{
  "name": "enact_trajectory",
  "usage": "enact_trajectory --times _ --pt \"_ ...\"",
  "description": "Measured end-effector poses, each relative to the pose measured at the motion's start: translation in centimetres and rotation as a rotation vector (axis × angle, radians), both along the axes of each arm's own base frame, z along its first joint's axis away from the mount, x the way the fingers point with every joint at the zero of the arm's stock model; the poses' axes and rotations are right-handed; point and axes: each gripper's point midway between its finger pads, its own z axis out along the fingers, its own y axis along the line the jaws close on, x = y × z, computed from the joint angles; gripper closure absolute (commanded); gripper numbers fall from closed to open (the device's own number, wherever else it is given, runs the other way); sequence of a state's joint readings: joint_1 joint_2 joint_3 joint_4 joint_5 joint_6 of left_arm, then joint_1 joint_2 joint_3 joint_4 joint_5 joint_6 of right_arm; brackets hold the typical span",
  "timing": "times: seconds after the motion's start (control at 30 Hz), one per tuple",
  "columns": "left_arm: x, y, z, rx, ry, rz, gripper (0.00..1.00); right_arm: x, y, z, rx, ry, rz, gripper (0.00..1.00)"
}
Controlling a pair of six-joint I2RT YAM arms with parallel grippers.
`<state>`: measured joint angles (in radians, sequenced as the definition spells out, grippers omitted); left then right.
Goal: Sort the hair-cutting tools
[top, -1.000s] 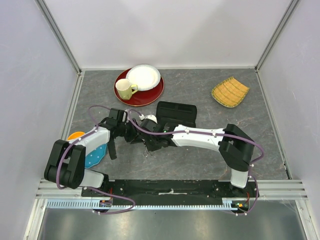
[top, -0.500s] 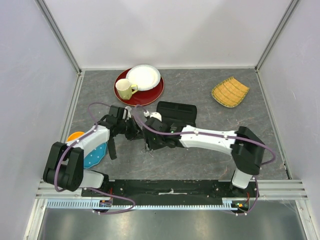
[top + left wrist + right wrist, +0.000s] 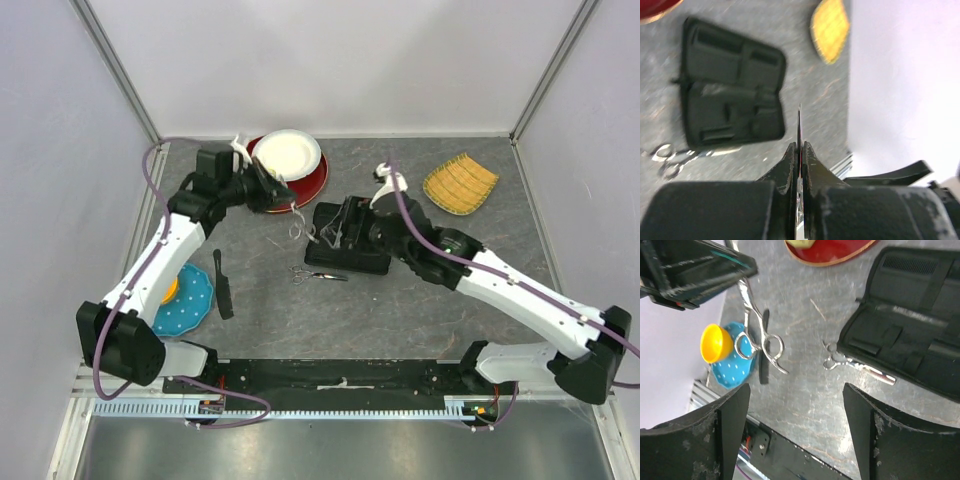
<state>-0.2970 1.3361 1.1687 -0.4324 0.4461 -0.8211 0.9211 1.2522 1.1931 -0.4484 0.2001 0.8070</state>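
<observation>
The left gripper [image 3: 799, 146] is clamped on a pair of scissors [image 3: 759, 340]. Its own wrist camera shows only the blade edge-on between the jaws, while the right wrist view shows the ring handles dangling above the left-middle of the table [image 3: 420, 320]. The right gripper [image 3: 795, 395] is spread wide with nothing in it, above the black case [image 3: 360, 263]. A second pair [image 3: 316, 275] lies at the case's near edge. The comb [image 3: 222, 286] lies beside the blue plate [image 3: 195, 300] near the table's left edge.

open grey table [image 3: 410, 325] lies in front of the black case [image 3: 352, 262] and between it and the yellow mat [image 3: 460, 183]; the left is crowded: comb [image 3: 222, 285], blue plate [image 3: 193, 300], scissors [image 3: 318, 275] lying just before the case, another pair [image 3: 750, 305] dangling from the left gripper [image 3: 799, 150], red plate [image 3: 308, 187] behind
</observation>
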Motion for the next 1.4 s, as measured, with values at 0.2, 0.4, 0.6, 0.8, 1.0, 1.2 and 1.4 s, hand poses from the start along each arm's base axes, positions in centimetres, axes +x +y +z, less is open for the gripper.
enact_trajectory --times 0.2,0.4,0.6,0.8,1.0,1.2,1.4 --pt "3.1 -1.6 8.1 -0.143 -0.131 0.043 0.98 1.9 -2.5 3.9 0.095 -0.075 -0.048 0.18" --pt "6.9 -4.5 14.5 -0.298 -0.199 0.034 0.98 4.5 -1.0 7.7 0.199 -0.146 0.012 0.18" --pt "8.7 -5.8 19.6 -0.411 -0.271 0.018 0.98 6.0 0.1 12.2 0.336 -0.271 0.049 0.18" --pt "9.4 -5.4 20.9 -0.487 -0.236 0.093 0.98 7.2 0.4 16.0 0.487 -0.384 0.033 0.19" --pt "9.6 -4.7 21.9 -0.549 -0.193 0.171 0.98 8.8 0.4 17.4 0.562 -0.435 0.001 0.28" --pt "9.1 -4.6 22.5 -0.582 -0.162 0.191 0.98 11.2 0.5 16.9 0.593 -0.444 -0.045 0.40" --pt "9.4 -4.4 21.4 -0.577 -0.131 0.217 0.98 12.5 1.0 17.2 0.623 -0.449 -0.049 0.43"
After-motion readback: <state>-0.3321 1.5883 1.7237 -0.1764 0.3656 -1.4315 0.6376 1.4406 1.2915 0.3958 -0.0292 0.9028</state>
